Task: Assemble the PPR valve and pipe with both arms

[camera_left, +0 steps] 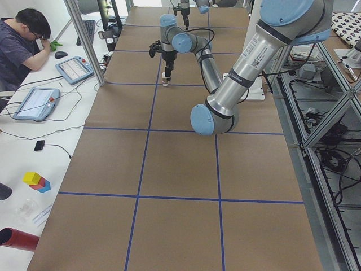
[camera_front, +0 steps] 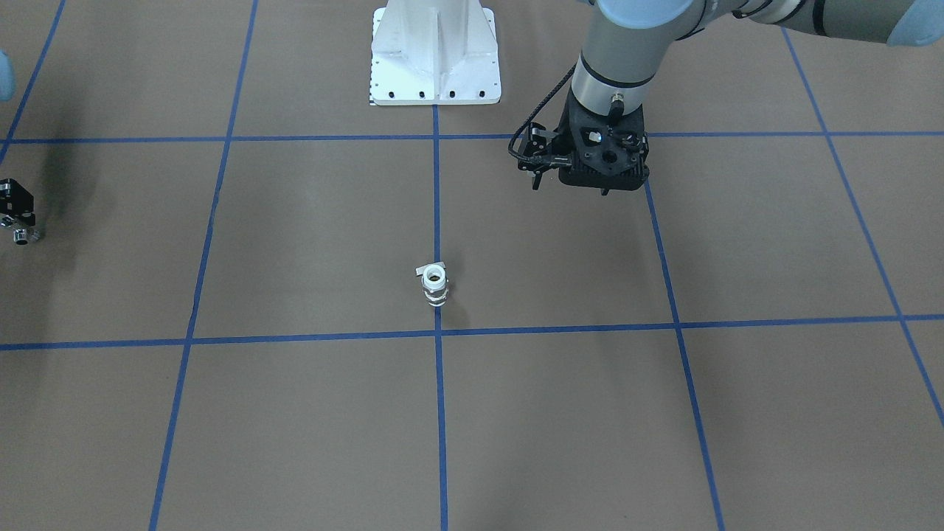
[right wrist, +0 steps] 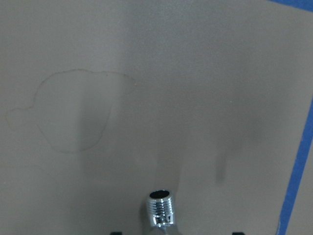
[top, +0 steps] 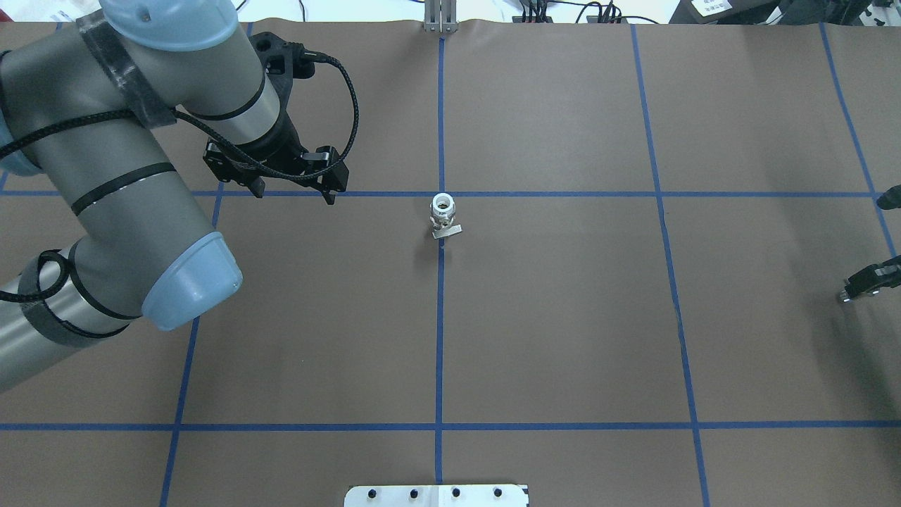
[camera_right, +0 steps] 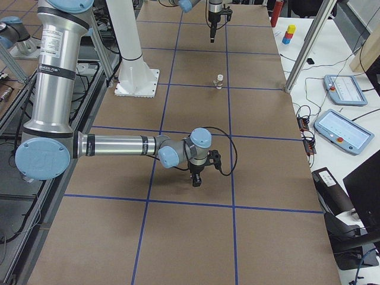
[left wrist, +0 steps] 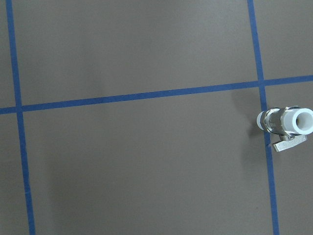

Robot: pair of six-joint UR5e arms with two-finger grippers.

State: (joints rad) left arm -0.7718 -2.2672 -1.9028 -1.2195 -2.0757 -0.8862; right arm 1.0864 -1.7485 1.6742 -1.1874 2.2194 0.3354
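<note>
The PPR valve (top: pixel 443 214) stands upright on the brown table at the centre grid crossing, white with a metal band and a flat lever tab; it also shows in the front view (camera_front: pixel 434 284) and at the right edge of the left wrist view (left wrist: pixel 286 122). My left gripper (top: pixel 292 193) hovers open and empty, well to the valve's left. My right gripper (camera_front: pixel 18 225) is at the table's far right side, closing around the chrome pipe (right wrist: pixel 160 208), low over the mat; the pipe also shows in the front view (camera_front: pixel 26 236).
The white robot base plate (camera_front: pixel 435 66) sits at the table's near middle edge. Blue tape lines (top: pixel 440 317) grid the brown mat. An operator (camera_left: pixel 25 45) sits at a side desk with tablets (camera_left: pixel 35 101) beyond the table's far edge.
</note>
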